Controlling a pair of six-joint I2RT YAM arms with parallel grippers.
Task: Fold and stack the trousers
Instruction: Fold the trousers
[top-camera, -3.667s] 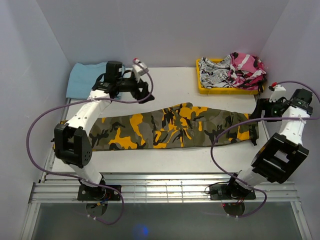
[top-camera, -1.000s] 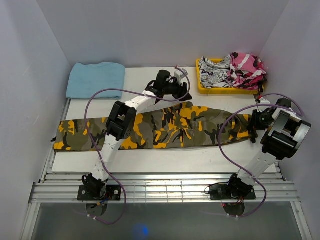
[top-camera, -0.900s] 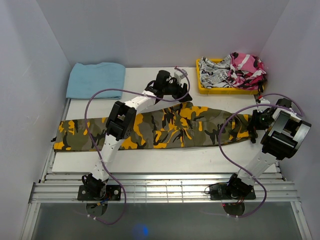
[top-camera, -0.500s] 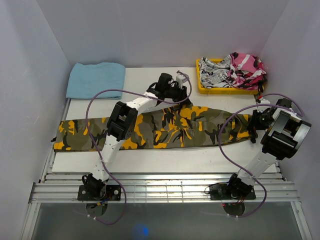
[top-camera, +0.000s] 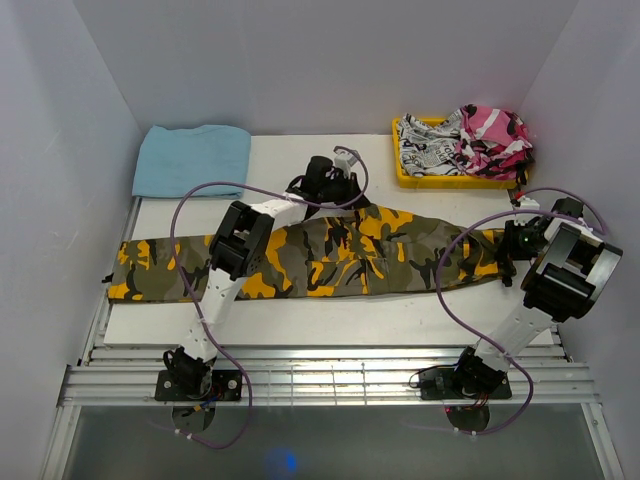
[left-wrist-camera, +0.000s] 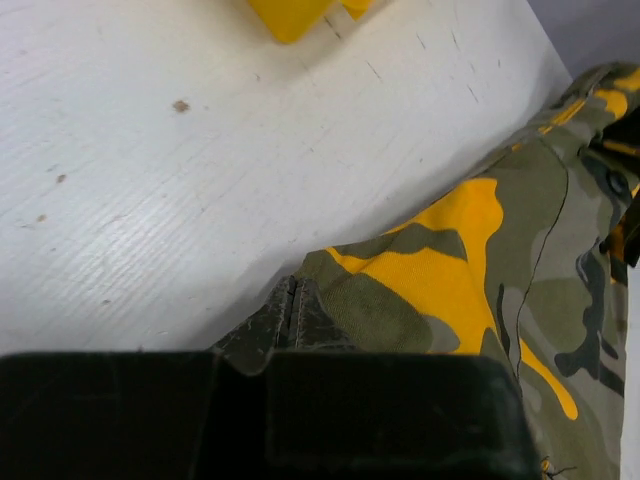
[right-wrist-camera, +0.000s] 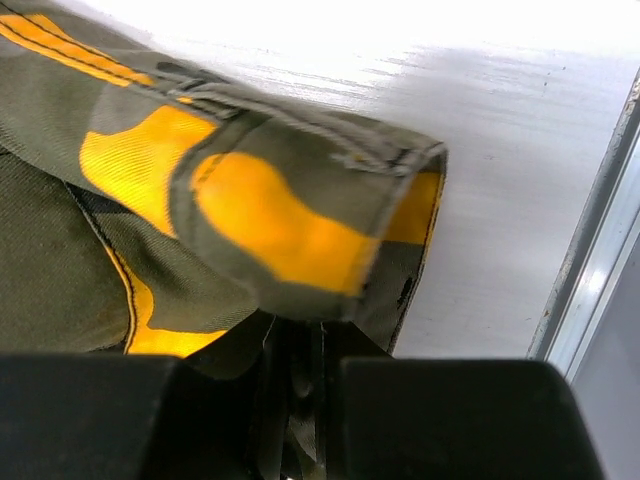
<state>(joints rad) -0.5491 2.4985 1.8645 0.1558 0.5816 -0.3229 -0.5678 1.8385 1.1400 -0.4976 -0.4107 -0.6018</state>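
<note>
Two arms reach over the table, where the trousers lie stretched flat from side to side, one end near the table's left edge and the other close to the right edge. The left end effector is down at the far edge of the trousers, about halfway along them. In the left wrist view its fingers are pressed together with no gap, their tips touching the cloth's border where an olive patch meets the bare white table (whether any fabric is caught between them cannot be told). The right end effector sits at the right-hand end of the trousers. Its wrist view shows it clamped narrowly on the cloth, which runs down between the fingers, and a folded edge in olive and orange-yellow bulges just above them. A metal rail borders the table just beside that end. At the far right corner of the table stands a yellow tray, well apart from the trousers, holding a black-and-white printed garment and a pink camouflage garment. A blue towel lies folded at the far left corner.
</note>
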